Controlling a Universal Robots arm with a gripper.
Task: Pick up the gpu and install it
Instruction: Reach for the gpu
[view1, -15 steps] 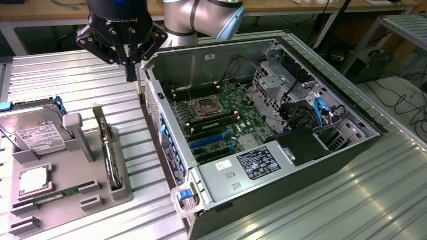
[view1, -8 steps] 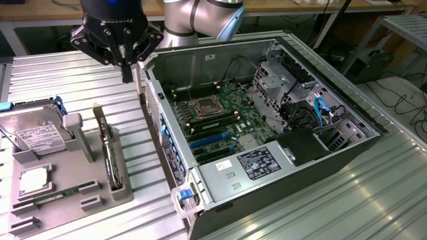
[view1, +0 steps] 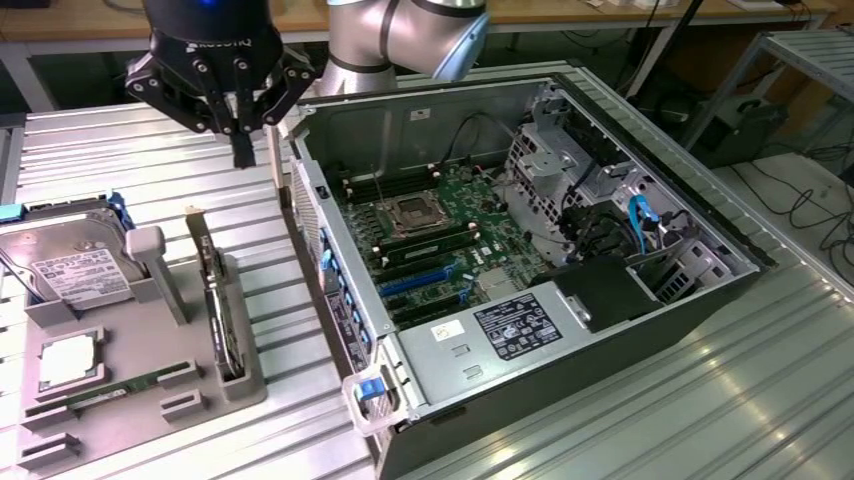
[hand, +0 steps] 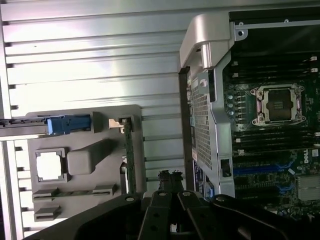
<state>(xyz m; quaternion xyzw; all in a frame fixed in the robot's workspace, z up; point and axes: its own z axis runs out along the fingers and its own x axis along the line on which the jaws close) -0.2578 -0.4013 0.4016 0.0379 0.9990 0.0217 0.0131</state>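
- Ribbed metal table (view1: 694, 400) carried an open case (view1: 400, 125) on the exterior view's right and a grey tray (view1: 154, 345) on its left.
- Gripper (view1: 242, 150) hung above the table, over the strip between tray and case. Its fingers were pressed together and it held nothing.
- Gpu (view1: 214, 290) stood on its long edge in a slot of the tray, on the side nearest the case. It had not been lifted.
- A hard drive (view1: 74, 270) sat in the same tray, on the far side of the gpu from the case.
- The key relation was that the gpu lay below the gripper and nearer the exterior camera, a little toward that view's left. The gripper hovered past the card's far end, not over its middle, and the two were well apart.
- The card's long axis ran away from the exterior camera, roughly in line with the case's near side wall, so only its thin top edge faced up. In the wrist view that edge showed as a narrow green strip just off to one side of the fingertips.
- As I judged it, the fingers stood too close together to straddle the card as it stood.
- The motherboard (view1: 441, 235) lay exposed inside the case, its blue slots bare and no card seated in them.
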